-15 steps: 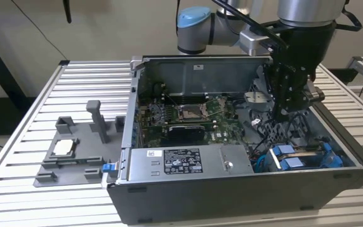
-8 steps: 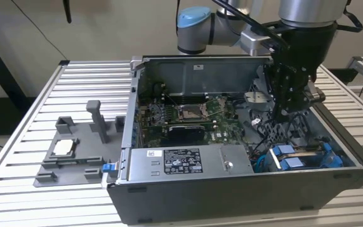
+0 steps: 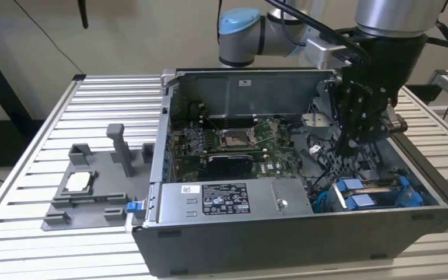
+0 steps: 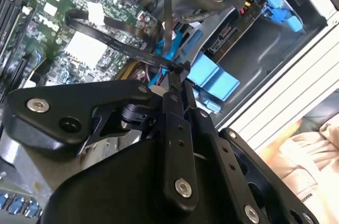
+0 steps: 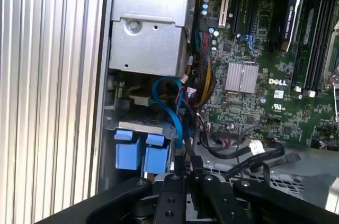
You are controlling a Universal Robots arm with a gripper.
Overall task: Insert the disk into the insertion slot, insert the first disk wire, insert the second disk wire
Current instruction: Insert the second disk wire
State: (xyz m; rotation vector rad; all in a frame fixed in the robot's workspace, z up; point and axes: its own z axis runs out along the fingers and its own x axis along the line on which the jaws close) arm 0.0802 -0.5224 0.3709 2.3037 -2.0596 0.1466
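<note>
The disk (image 3: 375, 195) sits in its bay at the corner of the open computer case (image 3: 302, 251), on the exterior view's right, and only its bright blue plastic carrier with the end tabs is easy to see. The jaws (image 4: 177, 73) are just above it, closed narrow on the black plug of a thin black wire (image 4: 116, 36) that curves flat over the green motherboard (image 5: 265, 91). A glossy blue cable (image 5: 168, 108) loops near the blue tabs in the first wrist view. The case is dark grey metal and stands on a desk (image 3: 37, 157) of ribbed aluminium slats. The arm (image 3: 372, 87) reaches down into the case almost vertical, its black wrist above the walls
</note>
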